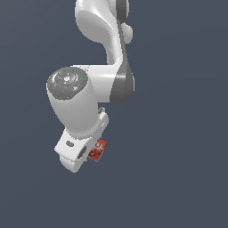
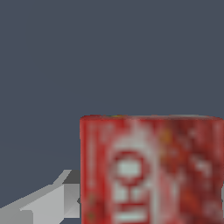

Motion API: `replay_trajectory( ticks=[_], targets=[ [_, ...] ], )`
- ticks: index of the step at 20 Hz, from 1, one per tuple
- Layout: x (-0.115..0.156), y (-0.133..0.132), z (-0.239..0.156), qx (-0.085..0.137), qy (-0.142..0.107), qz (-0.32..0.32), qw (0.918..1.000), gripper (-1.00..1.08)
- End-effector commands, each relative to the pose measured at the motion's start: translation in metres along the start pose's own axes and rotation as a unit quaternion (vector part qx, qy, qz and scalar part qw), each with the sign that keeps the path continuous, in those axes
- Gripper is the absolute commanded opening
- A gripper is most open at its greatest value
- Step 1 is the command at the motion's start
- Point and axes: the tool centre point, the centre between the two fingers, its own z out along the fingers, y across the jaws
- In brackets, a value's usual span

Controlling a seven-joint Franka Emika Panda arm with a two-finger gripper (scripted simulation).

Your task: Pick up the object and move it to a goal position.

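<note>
We see no room here, only a simulator's bare rendered space. A flat, uniform slate-grey backdrop (image 1: 178, 178) lies on every side of the pincer (image 1: 82, 153), with no texture, horizon or shadow. The white arm (image 1: 107, 80) looks smooth and plastic, and the red box (image 2: 153, 170) beside the pincer is coarsely pixelated.

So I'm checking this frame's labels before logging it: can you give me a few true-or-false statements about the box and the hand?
1. The red box sits right beside the white hand in the exterior view. True.
2. The box is blue with black print. False: it is red with white markings.
3. In the wrist view the box fills much of the frame. True.
4. Several other objects lie around the box. False: only a plain dark background shows.
5. The box is larger than the hand. False: it is much smaller.
</note>
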Motion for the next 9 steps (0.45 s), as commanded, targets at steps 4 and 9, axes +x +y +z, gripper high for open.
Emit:
replay_trajectory(
  ticks=[4, 9],
  targets=[
    [0.0027, 0.0058, -0.0069, 0.0, 0.0, 0.0, 1.0, -1.0],
    [0.0033, 0.0073, -0.0082, 0.0, 0.0, 0.0, 1.0, -1.0]
  ],
)
